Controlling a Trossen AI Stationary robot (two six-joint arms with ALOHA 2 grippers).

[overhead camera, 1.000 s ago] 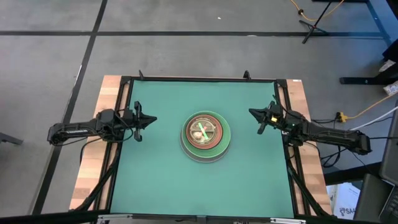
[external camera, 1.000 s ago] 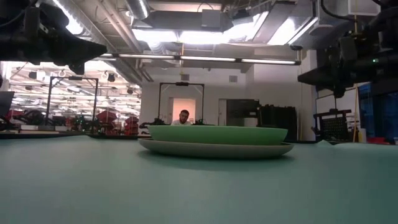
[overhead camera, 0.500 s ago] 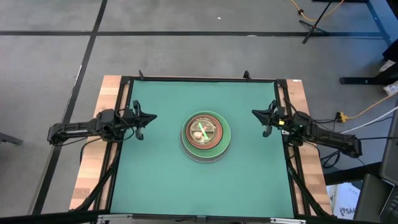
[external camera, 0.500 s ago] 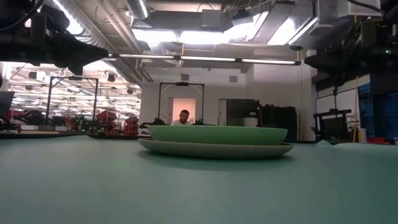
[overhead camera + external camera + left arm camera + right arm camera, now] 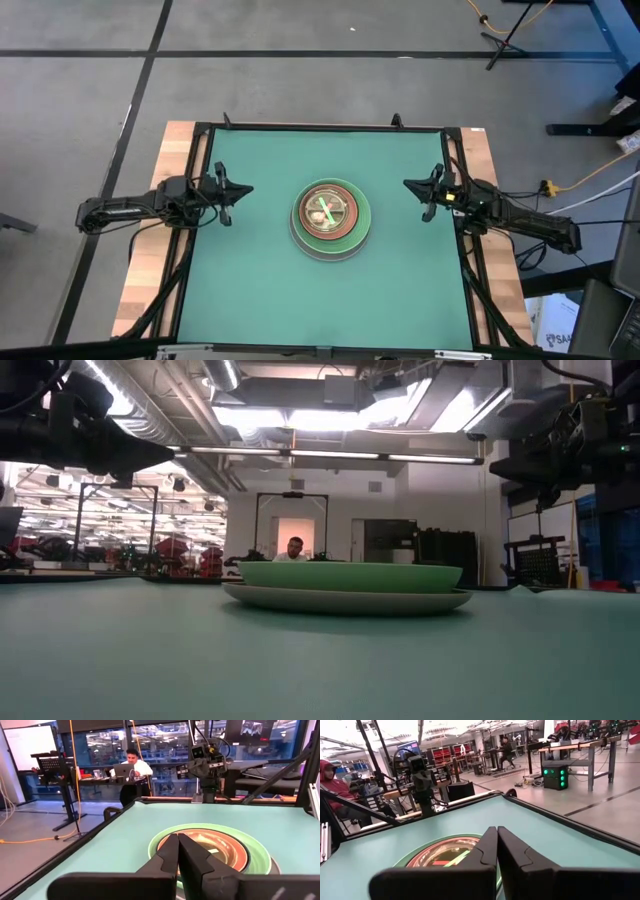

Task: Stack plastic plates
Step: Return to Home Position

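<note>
The plastic plates [image 5: 331, 219] sit nested in one stack at the middle of the green table; a large grey plate [image 5: 345, 600] rests on the mat at the bottom, a light green one [image 5: 350, 576] on it, and smaller reddish-brown and other plates inside. The stack also shows in the left wrist view [image 5: 220, 852] and the right wrist view [image 5: 445, 855]. My left gripper [image 5: 243, 191] hovers shut above the table's left edge, my right gripper [image 5: 408, 184] shut above the right edge, both pointing at the stack and well clear of it.
A black frame [image 5: 320, 128] runs round the green mat, with wooden table strips [image 5: 150, 260] outside it. Bare mat lies all round the stack. People sit at desks in the room beyond [image 5: 132, 765], [image 5: 335, 785], and another shows behind the stack [image 5: 295, 548].
My right arm has drawn back a little toward the table's right edge and then settled; my left arm has held its place. The stack has not moved.
</note>
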